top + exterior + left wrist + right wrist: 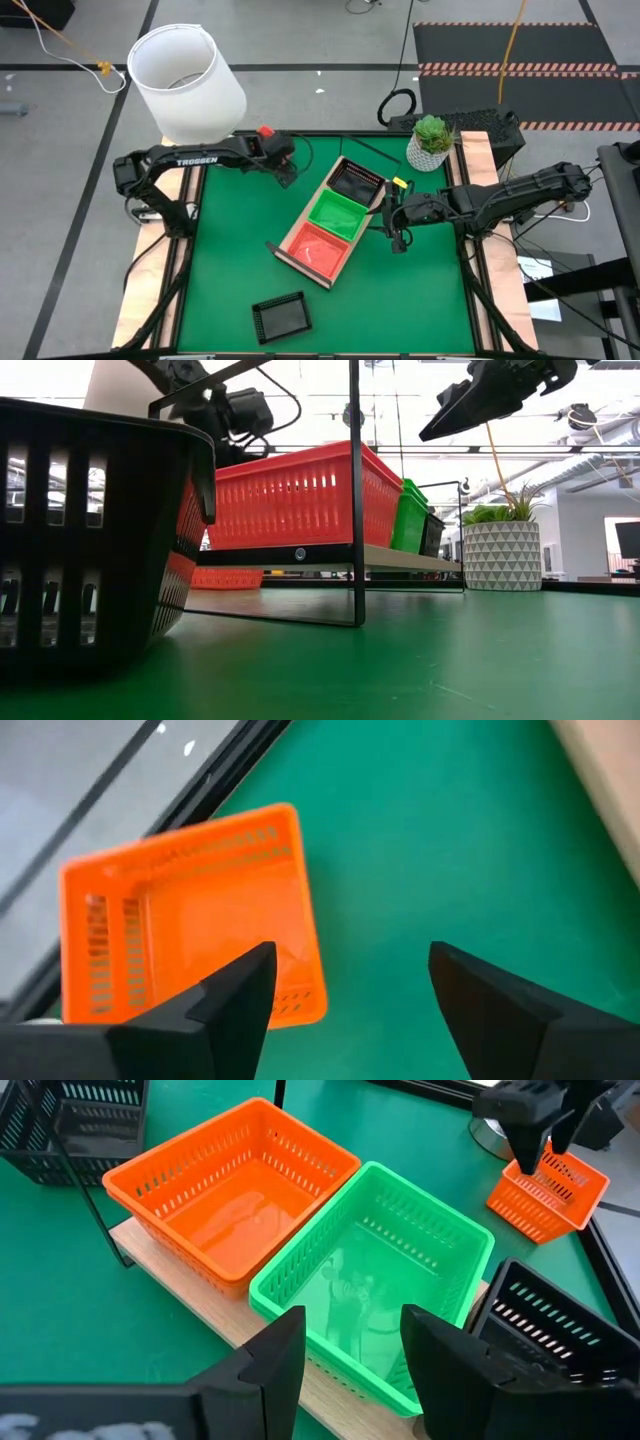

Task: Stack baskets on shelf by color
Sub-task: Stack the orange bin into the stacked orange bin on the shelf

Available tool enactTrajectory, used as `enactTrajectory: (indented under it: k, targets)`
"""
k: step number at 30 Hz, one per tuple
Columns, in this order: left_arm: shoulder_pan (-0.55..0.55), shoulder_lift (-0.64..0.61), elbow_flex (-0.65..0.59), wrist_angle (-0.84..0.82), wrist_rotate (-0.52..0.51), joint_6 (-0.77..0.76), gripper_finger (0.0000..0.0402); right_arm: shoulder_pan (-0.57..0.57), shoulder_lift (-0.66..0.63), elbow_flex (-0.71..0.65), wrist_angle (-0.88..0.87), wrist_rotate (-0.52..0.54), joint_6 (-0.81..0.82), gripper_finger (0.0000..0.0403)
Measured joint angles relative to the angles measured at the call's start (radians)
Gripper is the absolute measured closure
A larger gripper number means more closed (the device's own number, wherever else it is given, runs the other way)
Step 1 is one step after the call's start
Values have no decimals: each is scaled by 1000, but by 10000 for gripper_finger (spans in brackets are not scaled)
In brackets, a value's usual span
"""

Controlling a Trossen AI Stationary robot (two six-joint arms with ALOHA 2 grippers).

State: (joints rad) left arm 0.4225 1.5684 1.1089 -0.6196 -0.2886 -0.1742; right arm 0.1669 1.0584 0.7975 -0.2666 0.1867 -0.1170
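On my left side, my left gripper [283,170] hangs over the far-left part of the green mat [230,260], its two dark fingers [235,995] spread apart with nothing between them. Right beneath it an orange basket [190,910] sits upright on the mat, open side up, its slotted walls a bright orange; in the wrist view its long axis runs roughly along the mat's nearby edge. From above my own arm hides this one.

Nearer the front, a lone black basket [280,317] lies on the mat, well apart from everything else, its long side nearly parallel with the front edge. Its walls are dark with vertical slots.

In the middle, the shelf [290,253] lies on a diagonal, its long axis running from front-left to back-right. It is a light wood board on a thin dark frame. Three baskets sit on it in a row, side by side, each open side up: an orange-red one [320,250] at the front-left end, a bright green one [338,215] in the middle, and a black one [356,182] at the back-right end.

To the right, my right gripper [397,232] hovers just beside the shelf, level with the green basket; its fingers [270,1355] stand apart and hold nothing. A potted plant [431,142] stands at the back-right corner.
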Motion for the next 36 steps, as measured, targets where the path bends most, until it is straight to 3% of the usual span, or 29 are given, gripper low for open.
enactTrajectory:
  k: [13,32,36]
  targets:
    - [40,0,-90,71,0,-46,184,-11,0,0,1,-1,-2,243]
    - [59,130,-97,150,5,-45,187,-11,0,0,9,-1,-8,243]
    - [59,130,-97,151,4,-40,219,-11,0,0,11,0,-11,243]
